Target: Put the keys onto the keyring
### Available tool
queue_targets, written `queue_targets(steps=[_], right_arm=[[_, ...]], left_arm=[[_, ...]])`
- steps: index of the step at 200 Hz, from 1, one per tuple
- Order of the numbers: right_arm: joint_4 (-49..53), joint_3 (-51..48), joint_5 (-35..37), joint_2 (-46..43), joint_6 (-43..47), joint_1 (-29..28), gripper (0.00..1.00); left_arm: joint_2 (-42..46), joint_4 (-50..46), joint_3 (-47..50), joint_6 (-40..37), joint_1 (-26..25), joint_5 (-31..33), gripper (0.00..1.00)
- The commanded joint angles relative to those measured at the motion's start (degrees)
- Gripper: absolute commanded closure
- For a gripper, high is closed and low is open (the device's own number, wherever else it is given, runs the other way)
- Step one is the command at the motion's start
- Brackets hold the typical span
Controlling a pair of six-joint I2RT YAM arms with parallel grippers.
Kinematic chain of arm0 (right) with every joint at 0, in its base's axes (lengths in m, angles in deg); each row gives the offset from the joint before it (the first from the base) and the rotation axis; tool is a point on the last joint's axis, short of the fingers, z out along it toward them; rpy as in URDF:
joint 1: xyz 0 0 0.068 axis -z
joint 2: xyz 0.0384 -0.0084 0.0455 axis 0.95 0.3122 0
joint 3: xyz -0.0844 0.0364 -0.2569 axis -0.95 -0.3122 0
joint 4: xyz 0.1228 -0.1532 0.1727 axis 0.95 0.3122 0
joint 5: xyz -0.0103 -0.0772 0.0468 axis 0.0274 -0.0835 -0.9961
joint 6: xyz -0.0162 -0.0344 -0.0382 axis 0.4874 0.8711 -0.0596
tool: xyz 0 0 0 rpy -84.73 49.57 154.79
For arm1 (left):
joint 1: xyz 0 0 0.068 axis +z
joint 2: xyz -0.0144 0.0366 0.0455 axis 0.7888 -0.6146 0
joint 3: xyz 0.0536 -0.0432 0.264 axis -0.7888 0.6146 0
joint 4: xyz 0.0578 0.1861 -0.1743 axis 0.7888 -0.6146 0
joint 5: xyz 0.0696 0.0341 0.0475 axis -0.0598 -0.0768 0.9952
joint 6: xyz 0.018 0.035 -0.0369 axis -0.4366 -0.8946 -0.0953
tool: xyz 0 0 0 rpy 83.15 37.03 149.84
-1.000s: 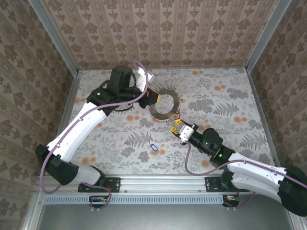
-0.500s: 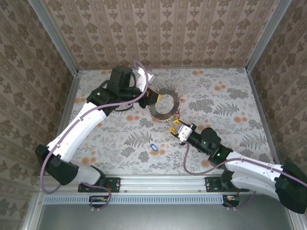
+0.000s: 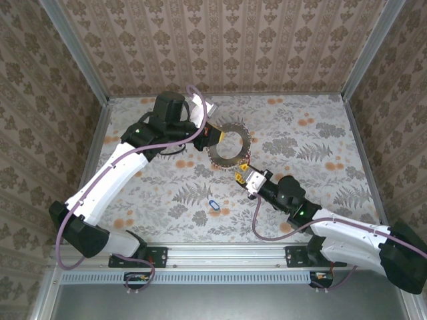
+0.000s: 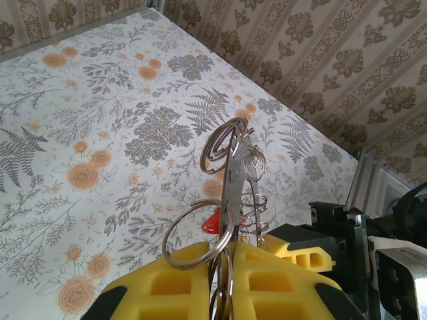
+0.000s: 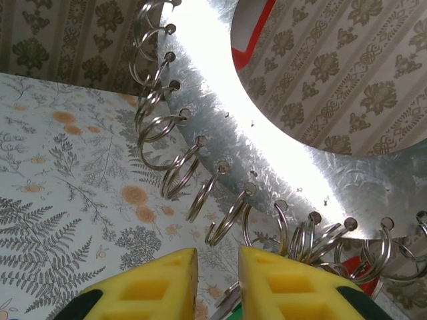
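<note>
Silvery flat metal ring edged with wire loops is hanging clamped edge-on between the left gripper's closed yellow fingers. The right gripper, just under its rim, is empty, fingers part open.

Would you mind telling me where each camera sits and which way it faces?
Top external: above, behind the bases, looking down on the table; both arms show.
Left wrist: on the left arm, facing along its yellow fingers, clamped on the keyring.
Right wrist: beside the keyring's edge, facing the wall past its own fingers.
Shared: all three see the keyring.
</note>
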State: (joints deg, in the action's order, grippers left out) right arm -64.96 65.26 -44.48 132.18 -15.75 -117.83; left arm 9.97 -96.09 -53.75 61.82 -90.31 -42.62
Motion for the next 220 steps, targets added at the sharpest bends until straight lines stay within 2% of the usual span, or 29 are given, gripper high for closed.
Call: queue_targets(steps=[1,142,220], right_arm=[[0.6,1.5,-0.2,0.1,-1.2,-0.1,0.75],[-0.5,0.2,-1.0,0.6,-5.9,2.4,0.75],[-1.7,1.1,-5.2,1.1,-7.9,3.2,0.76]], left_arm=[[1.7,2.2,-1.1,0.6,-0.3,-0.6,1.0],[1.2,2.3,-1.3,0.6,-0.3,-0.8,1.0],[1.3,2.3,-0.9,0.5,-0.5,-0.9,1.0]])
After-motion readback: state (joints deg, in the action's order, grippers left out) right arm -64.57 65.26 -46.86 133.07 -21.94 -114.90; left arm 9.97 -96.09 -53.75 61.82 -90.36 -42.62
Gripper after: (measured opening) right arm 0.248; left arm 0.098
